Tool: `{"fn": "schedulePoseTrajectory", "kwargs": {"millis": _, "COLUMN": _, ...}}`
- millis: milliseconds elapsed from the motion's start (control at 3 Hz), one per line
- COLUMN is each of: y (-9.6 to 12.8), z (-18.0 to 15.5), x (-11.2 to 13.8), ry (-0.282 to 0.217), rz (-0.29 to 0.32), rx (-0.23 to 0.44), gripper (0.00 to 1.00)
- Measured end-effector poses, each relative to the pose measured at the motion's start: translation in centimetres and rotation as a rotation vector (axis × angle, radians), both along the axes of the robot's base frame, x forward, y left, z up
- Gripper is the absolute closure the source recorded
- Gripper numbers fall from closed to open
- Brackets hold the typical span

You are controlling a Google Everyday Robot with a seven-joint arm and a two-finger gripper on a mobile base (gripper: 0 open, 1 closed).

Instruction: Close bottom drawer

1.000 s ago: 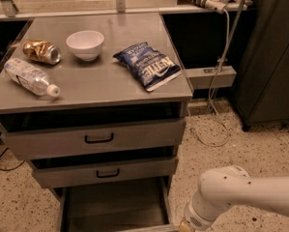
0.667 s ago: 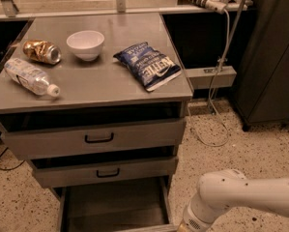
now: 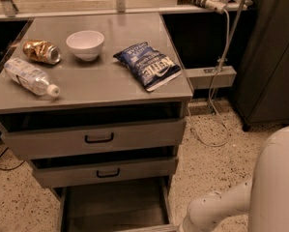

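The bottom drawer (image 3: 112,207) is the lowest of the grey cabinet's three and stands pulled out toward me, its inside open to view. Its front panel and handle are cut off by the frame's bottom edge. The middle drawer (image 3: 105,172) and top drawer (image 3: 96,138) sit slightly out, each with a small black handle. My white arm (image 3: 216,209) reaches down at the lower right toward the open drawer's front right corner. The gripper is below the frame's bottom edge and hidden.
On the cabinet top lie a white bowl (image 3: 85,44), a blue chip bag (image 3: 149,65), a crushed can (image 3: 41,51) and a plastic bottle (image 3: 30,76). A dark cabinet (image 3: 269,57) stands at right. Cables (image 3: 216,110) hang to the speckled floor.
My arm's large white link has swung to the far lower right corner, and a thinner link now points at the open drawer's front right corner. The drawers have not moved.
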State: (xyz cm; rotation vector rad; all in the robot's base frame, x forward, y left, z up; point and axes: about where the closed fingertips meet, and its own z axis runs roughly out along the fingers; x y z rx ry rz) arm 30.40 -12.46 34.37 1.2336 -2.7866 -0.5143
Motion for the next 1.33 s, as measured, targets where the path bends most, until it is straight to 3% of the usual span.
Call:
{"fn": "schedulePoseTrajectory", "kwargs": {"millis": 333, "y": 0.0, "z": 0.0, "x": 0.0, "ry": 0.0, "rz": 0.002, "rx": -0.001, "gripper": 1.0}}
{"fn": "schedulePoseTrajectory", "kwargs": {"millis": 667, "y": -0.4, "z": -3.0, "x": 0.4, "ry": 0.005, "rz": -0.061, "rx": -0.003, "gripper": 1.0}}
{"fn": "schedulePoseTrajectory", "kwargs": {"millis": 1000, "y": -1.0, "z": -9.1, "x": 1.6, "ry": 0.016, "rz": -0.2, "rx": 0.018, "gripper": 1.0}}
{"fn": "schedulePoseTrajectory", "kwargs": {"millis": 1333, "y": -1.0, "z": -9.1, "x": 1.6, "ry": 0.016, "rz": -0.201, "rx": 0.018, "gripper": 1.0}}
